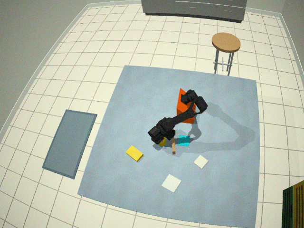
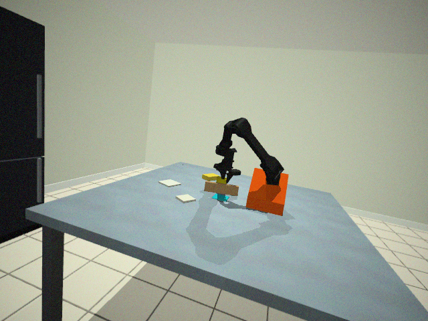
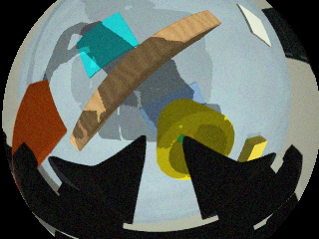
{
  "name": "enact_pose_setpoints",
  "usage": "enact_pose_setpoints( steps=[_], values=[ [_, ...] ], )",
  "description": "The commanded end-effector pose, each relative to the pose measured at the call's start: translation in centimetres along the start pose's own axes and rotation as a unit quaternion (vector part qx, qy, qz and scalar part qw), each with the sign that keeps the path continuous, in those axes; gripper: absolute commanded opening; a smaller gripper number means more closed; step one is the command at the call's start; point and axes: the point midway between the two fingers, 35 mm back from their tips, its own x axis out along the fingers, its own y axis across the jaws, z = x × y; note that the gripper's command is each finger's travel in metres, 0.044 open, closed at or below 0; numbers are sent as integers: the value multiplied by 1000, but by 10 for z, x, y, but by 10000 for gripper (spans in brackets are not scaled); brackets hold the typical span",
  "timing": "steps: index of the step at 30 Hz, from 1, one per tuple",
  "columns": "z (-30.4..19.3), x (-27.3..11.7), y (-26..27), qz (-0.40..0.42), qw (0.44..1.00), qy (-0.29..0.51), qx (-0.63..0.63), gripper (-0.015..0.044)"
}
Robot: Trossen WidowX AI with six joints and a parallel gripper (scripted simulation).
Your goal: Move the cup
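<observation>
Hand (image 3: pixel 166 159): fingers half spread, astride the yellow round cup's rim, not pinching it.
Cup: on the pale blue pad (image 3: pixel 174 102), beside the wooden bar (image 3: pixel 136 74).

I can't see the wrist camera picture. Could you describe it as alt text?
Two black gripper fingers reach down on either side of the rim of a yellow cup on a grey-blue table, not yet gripping it. Beyond lie a wooden bar and a cyan square pad.

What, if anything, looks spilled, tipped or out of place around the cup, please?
Nothing stands out. The yellow cup appears upright on its blue pad, its rim between the open fingers. No marbles show on the table, and the wooden bar stands on edge beside it.
</observation>
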Motion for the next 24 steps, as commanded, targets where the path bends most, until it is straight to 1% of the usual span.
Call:
enact_pose_setpoints(
  steps=[1, 12, 24],
  values=[
    [-1, 8, 2, 4, 1000, -3, 5, 167],
    [0, 16, 3, 4, 1000, -4, 5, 167],
    [-1, 14, 3, 3, 1000, -1, 1, 87]
  ],
)
